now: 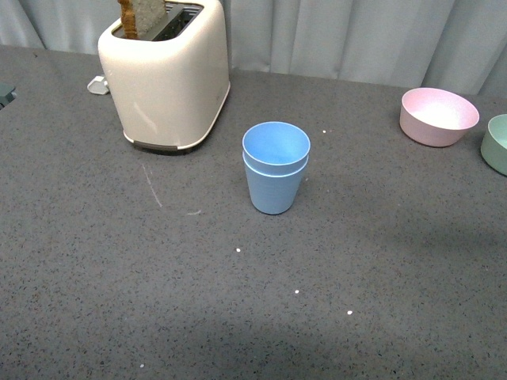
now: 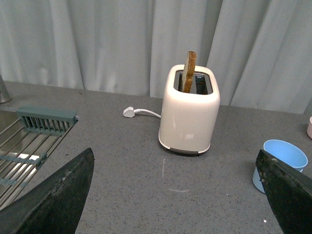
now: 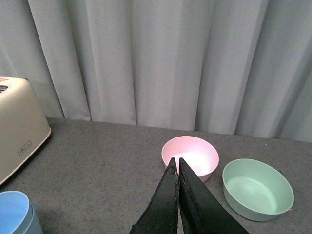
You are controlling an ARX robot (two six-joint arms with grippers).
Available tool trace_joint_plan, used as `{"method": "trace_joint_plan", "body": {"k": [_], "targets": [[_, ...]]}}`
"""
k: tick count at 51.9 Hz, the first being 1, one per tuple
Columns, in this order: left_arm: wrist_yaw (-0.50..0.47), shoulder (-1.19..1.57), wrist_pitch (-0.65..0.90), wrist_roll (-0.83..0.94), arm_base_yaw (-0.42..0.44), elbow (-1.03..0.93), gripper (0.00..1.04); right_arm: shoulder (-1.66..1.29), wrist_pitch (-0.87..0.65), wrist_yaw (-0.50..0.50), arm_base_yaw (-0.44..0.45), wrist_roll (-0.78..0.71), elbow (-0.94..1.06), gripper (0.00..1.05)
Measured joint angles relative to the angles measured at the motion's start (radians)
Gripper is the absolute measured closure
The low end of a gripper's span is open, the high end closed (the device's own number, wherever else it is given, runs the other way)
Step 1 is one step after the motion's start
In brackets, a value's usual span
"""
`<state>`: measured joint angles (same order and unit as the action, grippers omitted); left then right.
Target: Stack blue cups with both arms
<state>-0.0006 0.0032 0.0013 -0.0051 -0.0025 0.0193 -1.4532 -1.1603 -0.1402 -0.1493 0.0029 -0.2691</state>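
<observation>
The two blue cups [image 1: 276, 166] were seen nested, one inside the other, standing upright near the middle of the dark grey speckled surface [image 1: 119, 277]. The inner cup's rim sat a little above the outer one's. Neither arm appeared in the front view, and nothing was touching the cups.

A cream toaster [image 1: 166, 75] stood behind and to the left of the cups, well apart from them, with a slice of toast [image 1: 142, 17] sticking up from one slot. A white plug and cord [image 2: 139, 112] lay behind it. A pink bowl [image 1: 438, 115] was placed far to the right, with a pale green bowl [image 1: 497, 144] just beside it at the frame's edge.

In the left wrist view, the left gripper [image 2: 178, 195] was shown with its fingers [image 2: 58, 195] spread wide and nothing between them; the stacked cups were partly visible beside one finger. A sink with a rack [image 2: 29, 141] was seen at one side.

In the right wrist view, the right gripper [image 3: 178, 204] was shown with its fingers [image 3: 163, 204] pressed together and empty, held above the surface before the two bowls.
</observation>
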Motion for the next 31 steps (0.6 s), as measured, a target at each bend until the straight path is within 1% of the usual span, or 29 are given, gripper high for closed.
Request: {"method": "trace_joint_plan", "body": {"k": [9,19,21,22,25,31], "targets": [[0.000,0.000,0.000,0.000,0.000,0.000,0.07,0.126,0.038,0.023,0.036,0.000,0.079,1.04],[0.000,0.000,0.000,0.000,0.000,0.000,0.07,0.323,0.145,0.066,0.072,0.000,0.171,1.04],[0.000,0.000,0.000,0.000,0.000,0.000,0.07,0.364,0.174,0.119,0.105,0.000,0.185,1.04],[0.000,0.000,0.000,0.000,0.000,0.000,0.07,0.388,0.192,0.131,0.122,0.000,0.193,1.04],[0.000,0.000,0.000,0.000,0.000,0.000,0.07,0.446,0.233,0.131,0.144,0.000,0.208,1.04],[0.000,0.000,0.000,0.000,0.000,0.000,0.07,0.529,0.295,0.135,0.147,0.000,0.227,1.04]]}}
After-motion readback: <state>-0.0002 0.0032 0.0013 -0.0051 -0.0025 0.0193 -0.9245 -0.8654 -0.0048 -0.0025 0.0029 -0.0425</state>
